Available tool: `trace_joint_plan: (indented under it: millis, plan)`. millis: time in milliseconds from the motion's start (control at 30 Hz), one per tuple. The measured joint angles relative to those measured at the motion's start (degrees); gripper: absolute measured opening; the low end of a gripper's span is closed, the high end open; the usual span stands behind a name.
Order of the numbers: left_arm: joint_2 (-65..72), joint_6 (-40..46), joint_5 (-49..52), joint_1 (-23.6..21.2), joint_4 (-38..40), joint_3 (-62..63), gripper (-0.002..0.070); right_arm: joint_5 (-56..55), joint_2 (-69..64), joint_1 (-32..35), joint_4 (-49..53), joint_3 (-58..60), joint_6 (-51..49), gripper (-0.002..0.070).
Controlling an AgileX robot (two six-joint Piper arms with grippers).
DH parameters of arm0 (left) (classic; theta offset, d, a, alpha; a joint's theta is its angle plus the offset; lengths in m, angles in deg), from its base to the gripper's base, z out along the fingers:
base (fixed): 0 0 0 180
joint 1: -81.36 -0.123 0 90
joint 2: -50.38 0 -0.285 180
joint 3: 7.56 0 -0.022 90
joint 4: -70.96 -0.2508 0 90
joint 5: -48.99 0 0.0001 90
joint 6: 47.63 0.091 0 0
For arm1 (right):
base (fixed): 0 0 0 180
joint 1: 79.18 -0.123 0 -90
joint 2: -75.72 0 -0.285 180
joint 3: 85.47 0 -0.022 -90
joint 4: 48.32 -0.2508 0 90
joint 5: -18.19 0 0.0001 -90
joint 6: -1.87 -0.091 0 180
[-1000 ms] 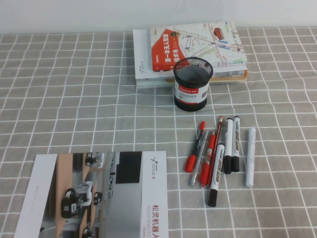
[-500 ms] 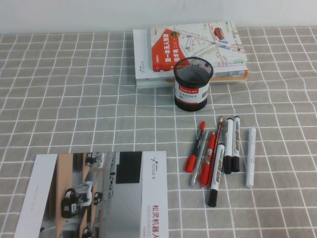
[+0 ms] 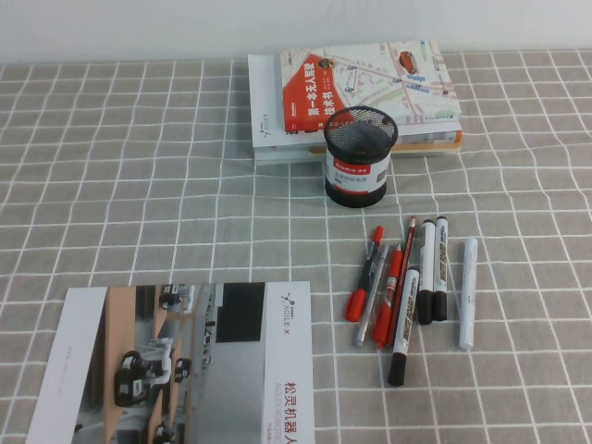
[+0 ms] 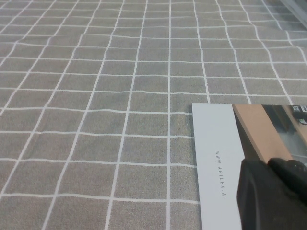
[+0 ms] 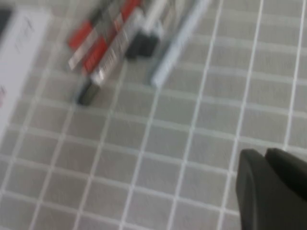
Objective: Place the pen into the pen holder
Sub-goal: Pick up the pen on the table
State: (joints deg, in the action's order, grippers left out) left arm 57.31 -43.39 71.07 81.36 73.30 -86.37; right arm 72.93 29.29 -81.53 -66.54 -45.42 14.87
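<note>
I see the pen (image 3: 468, 292) lying flat on the checked cloth (image 3: 139, 185), rightmost of the marker cluster (image 3: 407, 287), just beside the black-capped ones, untouched; pen holder (image 3: 360, 155) stands upright beyond them, in front of the stacked books (image 3: 361, 88); left gripper (image 4: 273, 191) sits over the brochure (image 3: 185, 361), right gripper (image 5: 271, 187) near the pen (image 5: 180, 40); neither grips anything, and their jaws are closed.

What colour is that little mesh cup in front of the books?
The pen holder is black wire mesh with a white and red label band, clearest in the high view.
</note>
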Motion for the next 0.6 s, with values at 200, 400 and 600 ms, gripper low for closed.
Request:
trace_joint_plan:
  millis: [200, 400, 600]
  plan:
    - [0.0, 0.0, 0.0, 0.0, 0.0, 0.0, -0.0004, 13.7, -19.8, 0.0, 3.3, -16.1, -1.1, -0.0013]
    - [0.0, 0.0, 0.0, 0.0, 0.0, 0.0, -0.0004, 15.5, -35.5, -4.7, 10.2, -27.1, -8.0, -0.0013]
    - [0.0, 0.0, 0.0, 0.0, 0.0, 0.0, -0.0004, 15.5, -48.5, -10.6, 17.7, -37.4, -18.5, -0.0013]
